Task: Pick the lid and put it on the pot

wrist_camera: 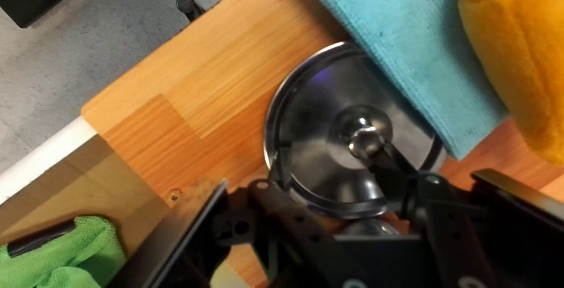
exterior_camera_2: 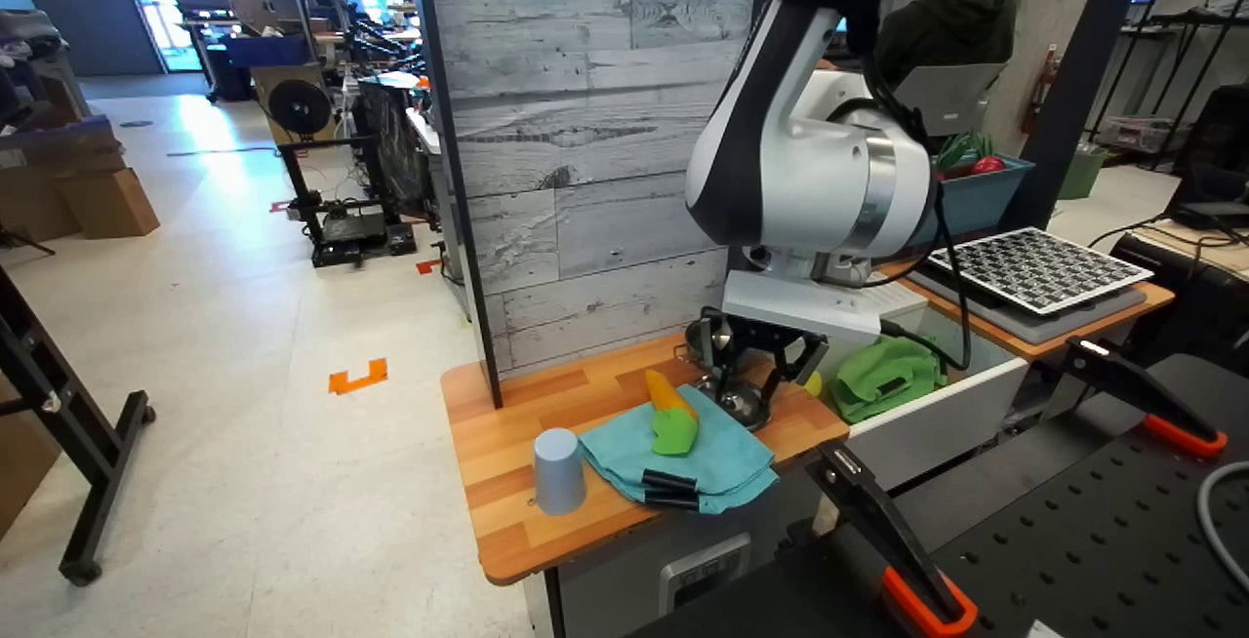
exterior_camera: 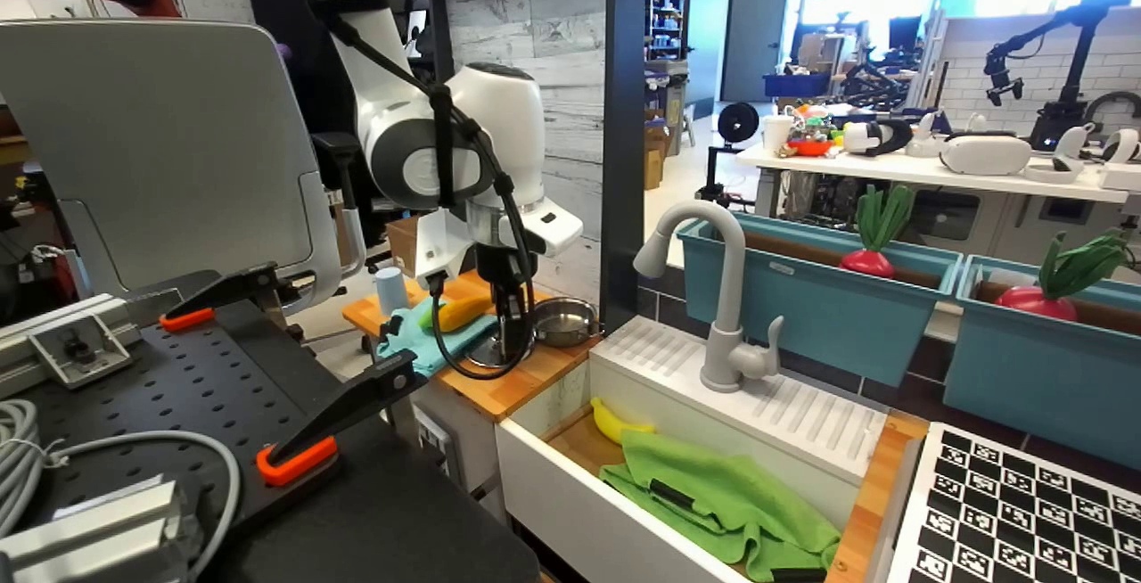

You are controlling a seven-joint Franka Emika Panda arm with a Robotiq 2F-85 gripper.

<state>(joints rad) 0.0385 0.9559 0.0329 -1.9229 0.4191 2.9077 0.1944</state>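
Note:
The shiny silver lid (wrist_camera: 317,103) lies on the wooden counter (wrist_camera: 211,90), knob up, with the teal cloth (wrist_camera: 423,37) overlapping one edge. The lid also shows in both exterior views (exterior_camera: 486,353) (exterior_camera_2: 749,408). My gripper (wrist_camera: 330,152) points down over the lid with its fingers apart. In the wrist view the knob (wrist_camera: 365,140) appears beside the right-hand fingertip; I cannot tell whether they touch. The pot (exterior_camera: 566,324) stands beside the lid near the wall panel, partly hidden by the gripper in an exterior view (exterior_camera_2: 695,338). A shiny curved edge (wrist_camera: 370,227) shows below the lid in the wrist view.
An orange and green plush vegetable (exterior_camera_2: 671,414) lies on the teal cloth. A blue cup (exterior_camera_2: 559,472) stands near the counter's end. The wall panel (exterior_camera_2: 595,150) rises behind the pot. The sink (exterior_camera: 570,494) holds a green cloth (exterior_camera: 731,494) and a yellow banana (exterior_camera: 615,422).

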